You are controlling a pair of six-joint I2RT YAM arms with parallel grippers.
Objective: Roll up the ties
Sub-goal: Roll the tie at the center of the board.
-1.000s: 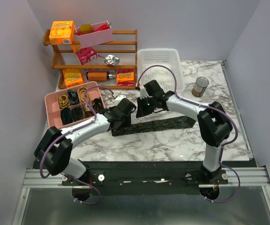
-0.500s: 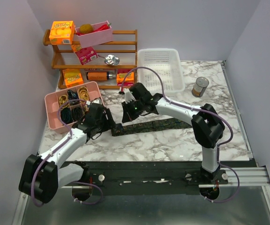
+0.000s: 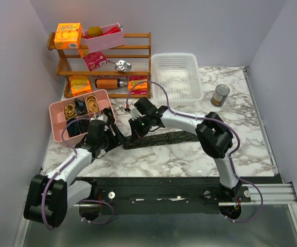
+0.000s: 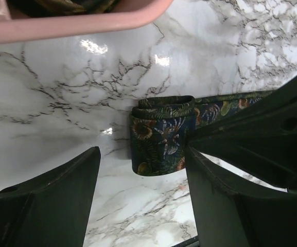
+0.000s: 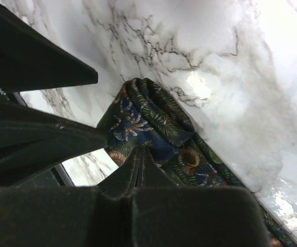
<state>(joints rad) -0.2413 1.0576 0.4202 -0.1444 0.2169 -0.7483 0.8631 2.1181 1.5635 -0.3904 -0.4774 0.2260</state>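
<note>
One dark tie (image 3: 174,137) with a leafy green-gold print lies flat across the marble table, its left end folded over into a short thick roll (image 4: 161,136). My right gripper (image 3: 134,133) is shut, and its fingertips meet on the folded fabric at that end (image 5: 140,152). The fold (image 5: 148,110) spreads out just beyond the tips. My left gripper (image 3: 116,139) is open. Its fingers (image 4: 45,200) straddle the roll, one fingertip at its edge. The right gripper's dark body (image 4: 272,128) fills the right of the left wrist view.
A pink divided tray (image 3: 55,110) with coiled loops and rolled ties stands left of the grippers; its rim (image 4: 76,23) shows close by in the left wrist view. Behind are a wooden shelf (image 3: 143,64), a white basket (image 3: 176,77) and a can (image 3: 220,95).
The right gripper has moved left along the tie, and the tie's folded left end is now thicker. The left arm has pulled back to the left and now sits beside that end.
</note>
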